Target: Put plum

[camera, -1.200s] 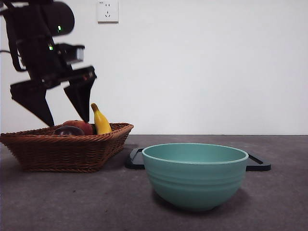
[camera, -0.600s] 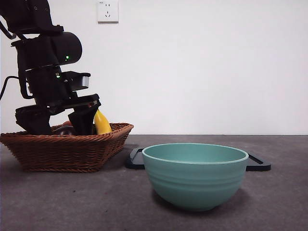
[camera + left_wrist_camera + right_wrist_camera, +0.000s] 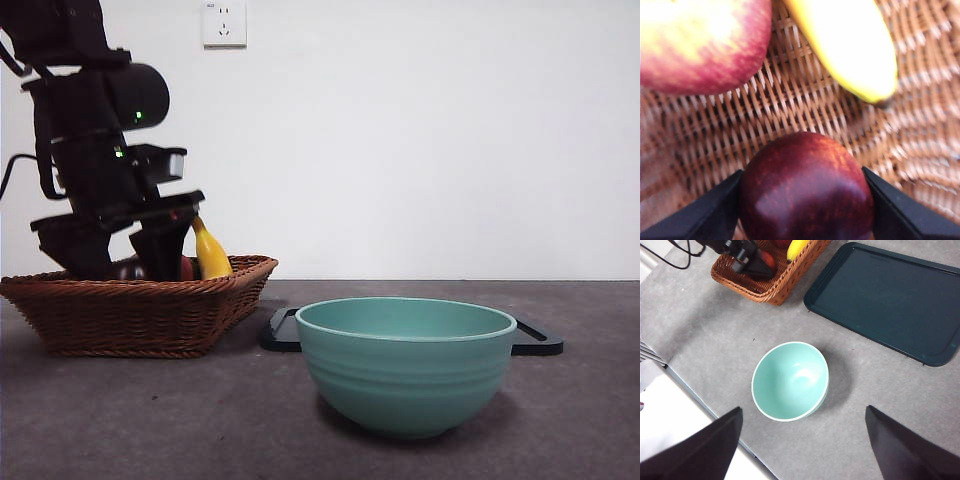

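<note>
The plum (image 3: 805,187), glossy and dark maroon, is just lifting off the floor of the wicker basket (image 3: 790,100). My left gripper (image 3: 802,171) is down in the basket, and its two black jaws touch the plum on both sides. In the front view this gripper (image 3: 120,262) reaches into the basket (image 3: 140,310) at the left, and the arm and rim mostly hide the plum. My right gripper (image 3: 804,409) is open and empty, high above the table.
A yellow banana (image 3: 845,45) (image 3: 209,255) and a red-yellow apple (image 3: 700,45) lie in the basket beside the plum. A teal bowl (image 3: 405,365) (image 3: 790,381) stands at the front middle. A dark tray (image 3: 535,342) (image 3: 890,300) lies behind it.
My left gripper came down from above the basket into it, and its jaws drew in around the plum. The bowl, tray and basket have not moved.
</note>
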